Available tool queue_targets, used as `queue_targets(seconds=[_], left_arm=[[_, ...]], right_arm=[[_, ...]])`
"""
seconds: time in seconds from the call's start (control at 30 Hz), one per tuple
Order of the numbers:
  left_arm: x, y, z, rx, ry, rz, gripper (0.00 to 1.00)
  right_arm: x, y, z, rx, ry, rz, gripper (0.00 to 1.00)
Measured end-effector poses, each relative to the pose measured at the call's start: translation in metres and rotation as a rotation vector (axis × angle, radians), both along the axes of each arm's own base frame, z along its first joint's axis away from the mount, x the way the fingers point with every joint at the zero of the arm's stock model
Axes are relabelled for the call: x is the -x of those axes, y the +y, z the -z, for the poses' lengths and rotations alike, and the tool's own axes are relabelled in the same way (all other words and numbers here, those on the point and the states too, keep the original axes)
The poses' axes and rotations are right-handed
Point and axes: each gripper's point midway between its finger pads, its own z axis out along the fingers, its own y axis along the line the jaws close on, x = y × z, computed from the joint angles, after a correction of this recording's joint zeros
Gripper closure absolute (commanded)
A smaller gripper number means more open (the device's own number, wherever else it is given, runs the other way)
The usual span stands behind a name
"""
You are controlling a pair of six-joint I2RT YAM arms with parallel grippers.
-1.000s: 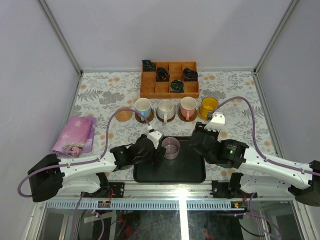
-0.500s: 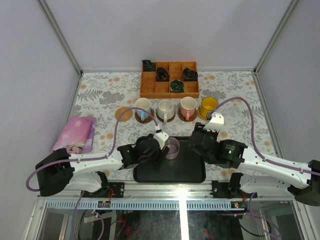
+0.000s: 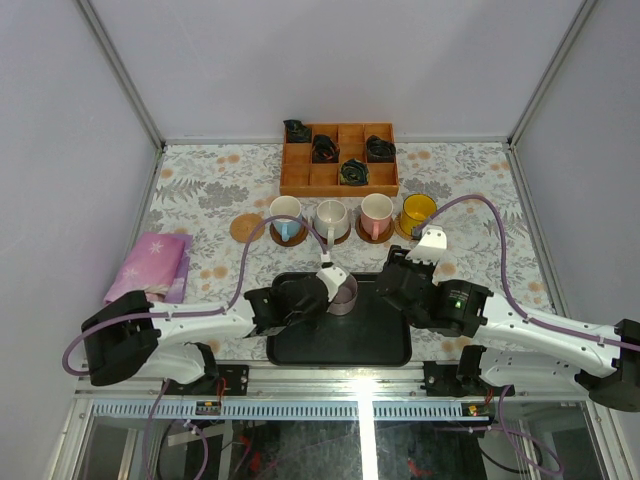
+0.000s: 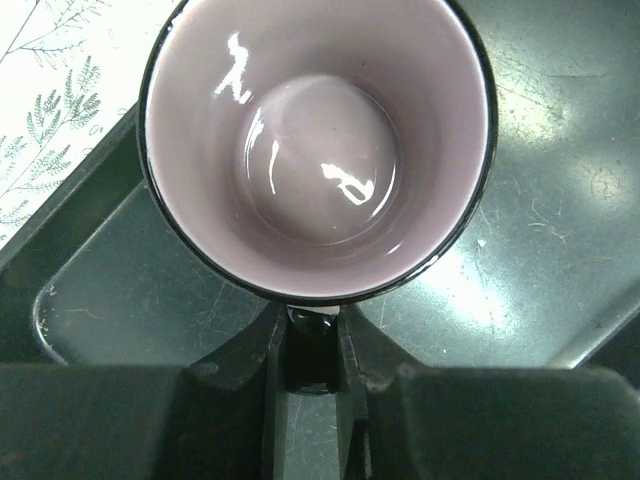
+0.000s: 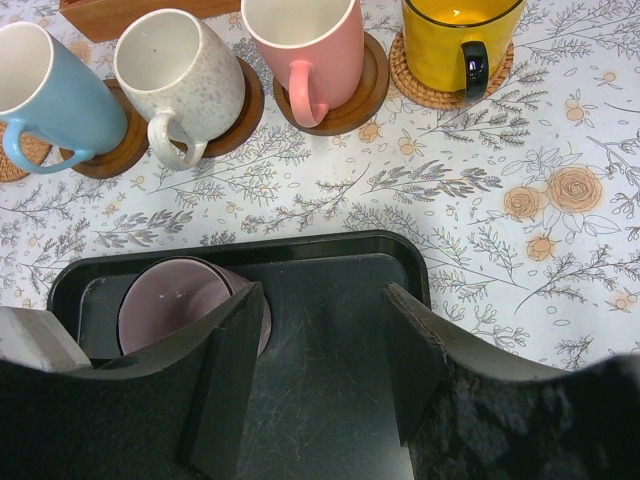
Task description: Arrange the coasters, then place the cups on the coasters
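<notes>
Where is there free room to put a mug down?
Free: the tan coaster left of the light blue cup, and the tablecloth left of it. Crowded: the four-cup row by the orange grid box.

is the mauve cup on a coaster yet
No, the mauve cup stands in the black tray, and the one bare tan coaster lies well away from it.

the top camera sits high at the near edge, looking down on the whole table. the left wrist camera peers straight down, very near, into the mauve-grey cup on the black tray. the right wrist camera faces forward and down from farther off. all three share that cup and tray.
</notes>
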Motion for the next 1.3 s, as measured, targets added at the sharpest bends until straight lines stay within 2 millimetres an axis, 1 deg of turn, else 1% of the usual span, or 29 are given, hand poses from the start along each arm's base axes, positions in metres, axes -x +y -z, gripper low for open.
queue_targets(seconds=[0.13,0.23,0.33,0.47,0.57,0.7,0.83,0.93,1.03,1.07,1.1,1.2,1.23,1.27,1.3], left_arm=[[0.005,0.001,-0.002,-0.005,0.001,0.011,1.00],[0.009,0.006,-0.011,0.000,-0.006,0.009,1.00],[0.009,0.012,-0.033,0.045,-0.035,-0.020,1.00],[0.000,0.025,-0.068,0.122,-0.105,-0.116,1.00],[-0.012,0.038,-0.089,0.146,-0.164,-0.217,1.00],[-0.026,0.061,-0.110,0.149,-0.249,-0.350,1.00],[-0.044,0.080,-0.141,0.170,-0.352,-0.474,1.00],[-0.063,0.093,-0.167,0.200,-0.405,-0.563,1.00],[-0.094,0.119,-0.183,0.220,-0.438,-0.695,1.00],[-0.100,0.127,-0.183,0.216,-0.443,-0.730,1.00],[-0.111,0.141,-0.183,0.211,-0.446,-0.781,1.00],[-0.137,0.170,-0.172,0.180,-0.432,-0.887,1.00],[-0.143,0.177,-0.167,0.165,-0.424,-0.911,1.00],[-0.150,0.184,-0.162,0.155,-0.413,-0.931,1.00],[-0.156,0.188,-0.156,0.147,-0.401,-0.944,1.00]], right_arm=[[0.000,0.000,0.000,0.000,0.000,0.000,0.42],[0.000,0.000,0.001,0.002,0.000,0.000,0.43],[0.000,0.000,0.001,0.003,-0.001,0.001,0.43],[-0.001,-0.001,0.000,0.007,-0.008,0.005,0.43],[-0.003,-0.004,-0.004,0.014,-0.029,0.011,0.45],[-0.006,-0.011,-0.016,0.007,-0.074,0.025,0.46],[-0.009,-0.020,-0.028,0.016,-0.130,0.037,0.48],[-0.014,-0.025,-0.035,0.033,-0.162,0.047,0.48],[-0.027,-0.036,-0.042,0.056,-0.187,0.085,0.48],[-0.032,-0.041,-0.043,0.063,-0.191,0.103,0.48],[-0.040,-0.048,-0.045,0.063,-0.193,0.129,0.48],[-0.061,-0.071,-0.046,0.076,-0.192,0.207,0.48],[-0.069,-0.078,-0.046,0.078,-0.187,0.230,0.48],[-0.075,-0.079,-0.044,0.079,-0.179,0.227,0.48],[-0.083,-0.092,-0.042,0.086,-0.171,0.271,0.48]])
